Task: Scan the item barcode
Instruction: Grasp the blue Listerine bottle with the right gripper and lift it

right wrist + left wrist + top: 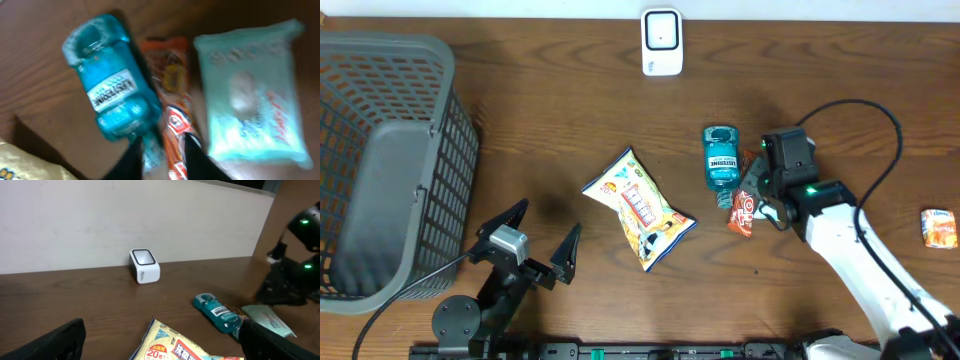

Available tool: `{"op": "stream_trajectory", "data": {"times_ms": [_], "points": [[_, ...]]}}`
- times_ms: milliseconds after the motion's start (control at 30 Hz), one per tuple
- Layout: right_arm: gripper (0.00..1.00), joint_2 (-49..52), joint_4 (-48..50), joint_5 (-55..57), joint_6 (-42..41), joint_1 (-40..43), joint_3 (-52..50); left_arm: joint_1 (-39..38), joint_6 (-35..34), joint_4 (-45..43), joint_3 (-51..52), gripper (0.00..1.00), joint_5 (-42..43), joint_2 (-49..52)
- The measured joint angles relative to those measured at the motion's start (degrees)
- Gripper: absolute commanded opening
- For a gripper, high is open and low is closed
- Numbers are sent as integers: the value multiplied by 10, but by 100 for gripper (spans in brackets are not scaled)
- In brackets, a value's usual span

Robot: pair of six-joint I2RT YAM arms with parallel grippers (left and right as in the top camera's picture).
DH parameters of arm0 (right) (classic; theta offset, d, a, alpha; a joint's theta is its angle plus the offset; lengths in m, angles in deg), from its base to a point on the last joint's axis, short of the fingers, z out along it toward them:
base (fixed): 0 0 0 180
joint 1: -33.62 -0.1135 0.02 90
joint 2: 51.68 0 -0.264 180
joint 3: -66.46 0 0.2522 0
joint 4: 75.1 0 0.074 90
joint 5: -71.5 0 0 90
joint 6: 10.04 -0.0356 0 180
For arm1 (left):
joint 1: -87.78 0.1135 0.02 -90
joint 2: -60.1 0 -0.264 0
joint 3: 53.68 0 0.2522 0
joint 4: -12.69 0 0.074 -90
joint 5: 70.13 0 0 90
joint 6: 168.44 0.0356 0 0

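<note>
Down at the right gripper [165, 157], the two dark fingers [131, 162] hover narrowly apart above the end of the orange snack packet [172, 100], without pinching it. The packet lies flat on the table [520, 150] between the blue bottle [111, 95] and the pale wipes pack [250, 100]. The white forearm slants in from the near right corner with the wrist tipped down, the left gripper [552, 218] gapes wide at the near edge, and the scanner [661, 42] sits at the far edge, well apart from the packet.
</note>
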Motion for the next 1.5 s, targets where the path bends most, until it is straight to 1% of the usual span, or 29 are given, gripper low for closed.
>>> {"op": "stream_trajectory", "data": {"times_ms": [33, 67, 133, 267, 367, 467, 567, 733, 833, 900, 933, 967, 1067, 1133, 1200, 1333, 1400, 1500], "points": [[61, 10, 26, -15, 16, 0, 0, 0, 0, 0, 0, 98, 0, 0], [64, 20, 49, -31, 35, 0, 0, 0, 0, 0, 0, 98, 0, 0], [66, 31, 75, -54, 67, -3, 0, 0, 0, 0, 0, 98, 0, 0], [73, 49, 88, -73, 111, -3, 0, 0, 0, 0, 0, 98, 0, 0], [83, 72, 87, -77, 140, -7, 0, 0, 0, 0, 0, 98, 0, 0], [85, 87, 86, -77, 165, -24, 0, 0, 0, 0, 0, 98, 0, 0], [85, 87, 86, -47, 180, -59, 0, 0, 0, 0, 0, 97, 0, 0], [84, 93, 87, 61, 189, -125, 1, 0, 0, 0, 0, 98, 0, 0], [84, 132, 92, 151, 193, -160, 9, 0, 0, 0, 0, 98, 0, 0], [82, 173, 93, 196, 195, -170, 22, 0, 0, 0, 0, 98, 0, 0], [78, 183, 90, 206, 196, -171, 26, 0, 0, 0, 0, 98, 0, 0], [76, 205, 82, 226, 198, -172, 38, 0, 0, 0, 0, 98, 0, 0], [69, 265, 31, 269, 192, -173, 90, 0, 0, 0, 0, 98, 0, 0], [69, 289, 0, 292, 185, -174, 122, 0, 0, 0, 0, 98, 0, 0], [66, 307, -25, 309, 177, -175, 144, 0, 0, 0, 0, 98, 0, 0], [56, 328, -47, 336, 166, -176, 162, 0, 0, 0, 0, 98, 0, 0], [45, 340, -54, 356, 163, -176, 169, 0, 0, 0, 0, 98, 0, 0], [36, 347, -65, 376, 163, -176, 172, 0, 0, 0, 0, 98, 0, 0]]}}
